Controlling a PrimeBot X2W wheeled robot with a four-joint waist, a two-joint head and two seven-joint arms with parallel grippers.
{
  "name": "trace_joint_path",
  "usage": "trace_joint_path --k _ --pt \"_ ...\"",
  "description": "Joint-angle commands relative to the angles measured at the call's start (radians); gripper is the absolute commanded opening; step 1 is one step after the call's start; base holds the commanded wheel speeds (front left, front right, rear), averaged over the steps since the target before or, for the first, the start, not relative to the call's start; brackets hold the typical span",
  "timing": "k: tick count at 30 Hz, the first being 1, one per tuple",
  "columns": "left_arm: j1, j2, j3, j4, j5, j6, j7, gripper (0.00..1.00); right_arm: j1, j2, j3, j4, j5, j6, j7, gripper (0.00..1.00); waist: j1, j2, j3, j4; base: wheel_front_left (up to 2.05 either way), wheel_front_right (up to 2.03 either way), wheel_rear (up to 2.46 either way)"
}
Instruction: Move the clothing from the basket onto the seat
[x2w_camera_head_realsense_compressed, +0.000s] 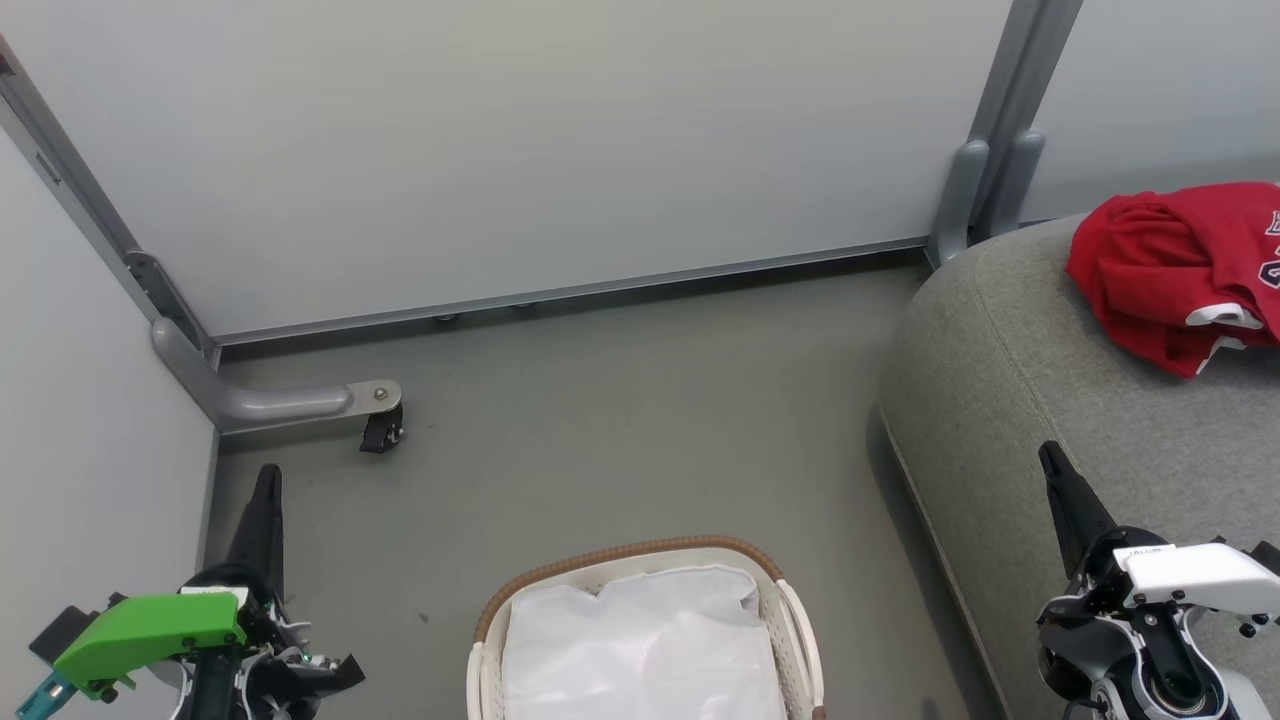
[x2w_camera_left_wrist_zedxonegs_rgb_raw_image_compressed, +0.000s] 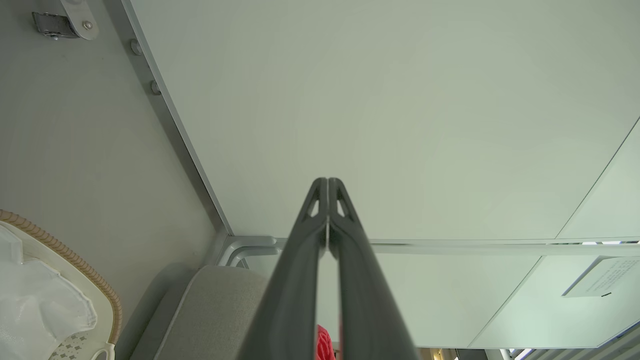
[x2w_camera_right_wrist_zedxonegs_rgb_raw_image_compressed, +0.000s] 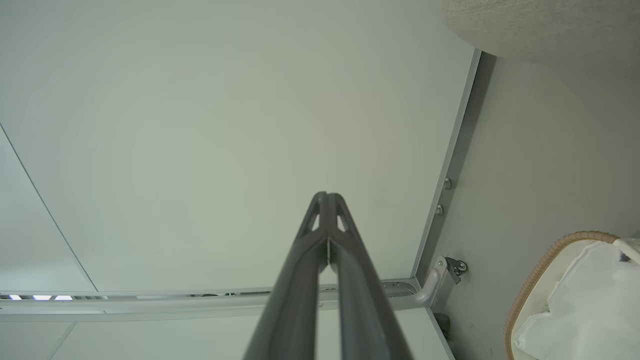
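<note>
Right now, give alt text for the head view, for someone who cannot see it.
Red clothing lies crumpled on the grey seat at right; the white basket at bottom centre holds a white liner. The left pincer and right pincer are shut at the lower corners.

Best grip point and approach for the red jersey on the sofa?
On the red jersey, pinch the raised, bunched folds at its left end, coming down from above with the right claw, probably the nearer one. It lies crumpled on the seat, so those ridges stand proud.
</note>
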Motion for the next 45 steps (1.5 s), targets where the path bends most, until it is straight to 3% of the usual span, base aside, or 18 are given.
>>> trace_joint_path --k 1,45 --pt "-0.010 0.003 0.002 -0.002 -0.003 -0.004 0.003 0.00 0.010 -0.006 -0.002 -0.004 0.004 0.000 0.001 0.00 0.0000 0.0000 0.000 0.000 0.00 0.00 0.00" --pt "-0.010 0.003 0.002 -0.002 -0.003 -0.004 0.003 0.00 0.010 -0.006 -0.002 -0.004 0.004 0.000 0.001 0.00 0.0000 0.0000 0.000 0.000 0.00 0.00 0.00"
